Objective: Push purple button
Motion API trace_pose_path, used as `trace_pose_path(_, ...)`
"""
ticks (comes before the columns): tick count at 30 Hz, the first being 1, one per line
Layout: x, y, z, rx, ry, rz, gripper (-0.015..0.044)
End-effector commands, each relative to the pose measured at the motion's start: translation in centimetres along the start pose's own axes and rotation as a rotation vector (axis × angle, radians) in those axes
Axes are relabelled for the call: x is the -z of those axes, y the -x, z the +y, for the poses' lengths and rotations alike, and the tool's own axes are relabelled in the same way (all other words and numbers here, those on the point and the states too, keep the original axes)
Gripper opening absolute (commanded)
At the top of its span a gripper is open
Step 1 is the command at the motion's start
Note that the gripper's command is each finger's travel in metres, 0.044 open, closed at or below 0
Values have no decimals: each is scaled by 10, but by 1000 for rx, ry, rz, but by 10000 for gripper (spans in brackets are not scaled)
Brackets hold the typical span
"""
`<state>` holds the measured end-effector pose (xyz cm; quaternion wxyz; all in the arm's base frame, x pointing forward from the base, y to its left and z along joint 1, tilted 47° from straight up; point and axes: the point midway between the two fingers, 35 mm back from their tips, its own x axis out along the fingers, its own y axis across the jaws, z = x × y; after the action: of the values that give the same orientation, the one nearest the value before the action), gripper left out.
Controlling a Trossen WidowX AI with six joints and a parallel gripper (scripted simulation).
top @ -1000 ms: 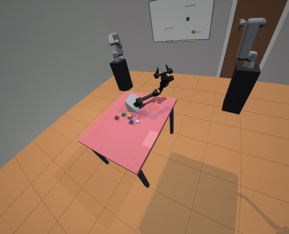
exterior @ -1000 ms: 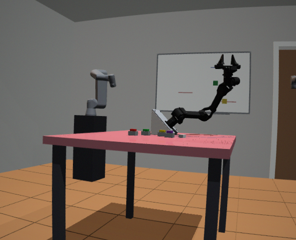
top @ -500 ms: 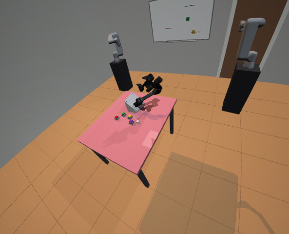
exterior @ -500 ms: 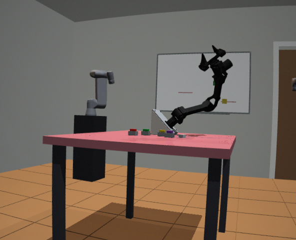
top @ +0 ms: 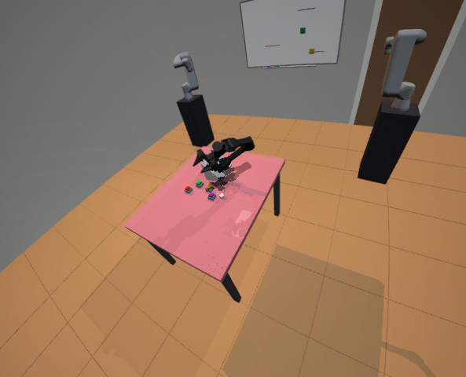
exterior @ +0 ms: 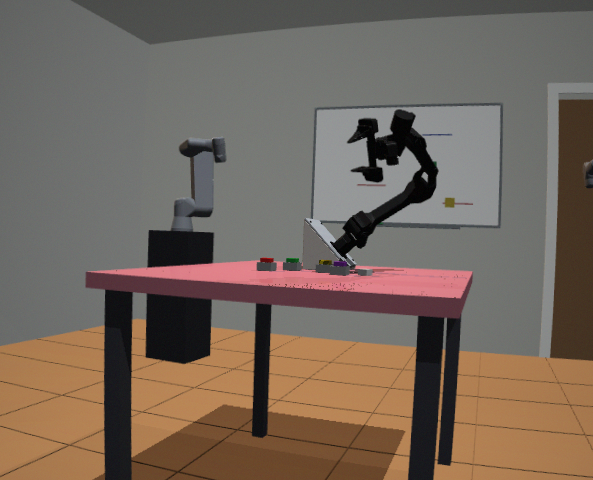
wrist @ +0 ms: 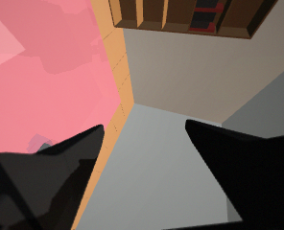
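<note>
The purple button [top: 211,195] [exterior: 339,263] sits on a grey base on the pink table [top: 163,210] [exterior: 182,279] [wrist: 75,101], its cap raised. My gripper [top: 198,167] [exterior: 350,156] [wrist: 145,126] is open and empty. It is high above the table, with its fingers pointing sideways instead of down. In the wrist view a small dark grey thing [wrist: 45,146] shows beside the left finger, partly hidden; I cannot tell which thing it is. The purple button cannot be made out in that view.
A yellow button [top: 209,187] [exterior: 324,262] and a small white block [top: 221,195] [exterior: 364,271] lie close beside the purple button. A green button [top: 199,183] [exterior: 292,259] and a red button [top: 188,188] [exterior: 266,259] are farther left. The arm's tilted mounting plate [exterior: 321,236] stands behind them.
</note>
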<state>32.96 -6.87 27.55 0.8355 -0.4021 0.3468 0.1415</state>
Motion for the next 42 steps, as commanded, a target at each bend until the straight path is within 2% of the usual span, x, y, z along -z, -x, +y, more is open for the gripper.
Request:
trace_pose_path(1, 17, -46, 61, -360, -213, 58, 400)
trace_pose_path(7, 32, -70, 158, -949, -697, 279, 400)
trace_pose_path(10, 32, -68, 183, -1135, -892, 401, 400)
trace_pose_path(13, 32, -67, 189, -1186, -951, 441, 400)
trace_pose_path(22, 32, -67, 189, -1186, -951, 441, 400)
trace_pose_path(29, 21, -88, 244, -1188, -952, 439, 216)
trace_pose_path(36, 20, -88, 246, -1188, -952, 439, 32)
trace_pose_path(42, 20, -88, 246, -1188, -952, 439, 20)
